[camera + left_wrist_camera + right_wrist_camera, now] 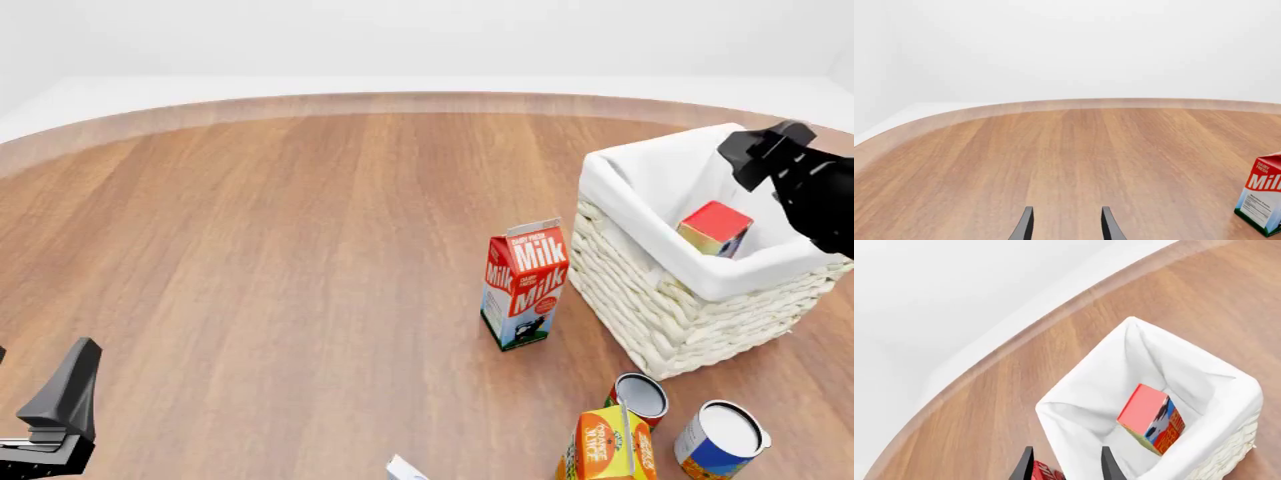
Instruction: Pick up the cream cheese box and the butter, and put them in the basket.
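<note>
The basket (694, 300) stands at the right of the table. Inside it the butter (713, 227) leans tilted against the liner, and the right wrist view also shows the butter (1151, 420) resting in the basket (1201, 375). My right gripper (767, 150) hovers above the basket's far rim; its fingers (1067, 450) stand open with nothing between them. At the front left corner my left gripper (60, 400) stays low, open and empty (1067, 210). Only a white and pale blue corner of the cream cheese box (404, 469) shows at the bottom edge of the front view.
A red milk carton (525, 285) stands upright just left of the basket, also seen as the milk carton (1262, 197) in the left wrist view. Two tin cans (641, 397) (721, 438) and an orange juice carton (607, 445) stand in front of the basket.
</note>
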You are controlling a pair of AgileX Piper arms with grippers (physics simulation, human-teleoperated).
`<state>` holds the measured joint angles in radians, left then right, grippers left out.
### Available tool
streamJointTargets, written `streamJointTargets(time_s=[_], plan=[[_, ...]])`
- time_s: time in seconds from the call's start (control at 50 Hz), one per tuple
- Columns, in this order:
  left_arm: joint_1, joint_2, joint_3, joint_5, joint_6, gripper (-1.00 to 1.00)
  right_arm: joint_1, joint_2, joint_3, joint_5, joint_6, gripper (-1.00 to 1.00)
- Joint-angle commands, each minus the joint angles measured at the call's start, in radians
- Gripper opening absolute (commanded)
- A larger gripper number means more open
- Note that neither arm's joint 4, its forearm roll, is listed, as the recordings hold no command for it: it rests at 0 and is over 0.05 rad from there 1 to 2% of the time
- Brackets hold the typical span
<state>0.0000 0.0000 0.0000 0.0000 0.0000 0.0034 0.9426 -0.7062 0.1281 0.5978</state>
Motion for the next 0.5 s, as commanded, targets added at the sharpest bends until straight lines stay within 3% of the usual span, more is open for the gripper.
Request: streamJointTargets(time_s=[0.02, 0.36, 0.5], plan=[[0.000, 0.000, 0.000, 0.000, 0.000, 1.00, 0.111, -0.071, -0.052, 0.087, -0.028, 1.00], [0.000, 0.000, 0.000, 0.000, 0.000, 1.00, 0.267, -0.177, -0.207, 0.299, -0.103, 1.00], [0.000, 0.000, 0.000, 0.000, 0.000, 1.00, 0.303, -0.191, -0.223, 0.332, -0.115, 1.00]])
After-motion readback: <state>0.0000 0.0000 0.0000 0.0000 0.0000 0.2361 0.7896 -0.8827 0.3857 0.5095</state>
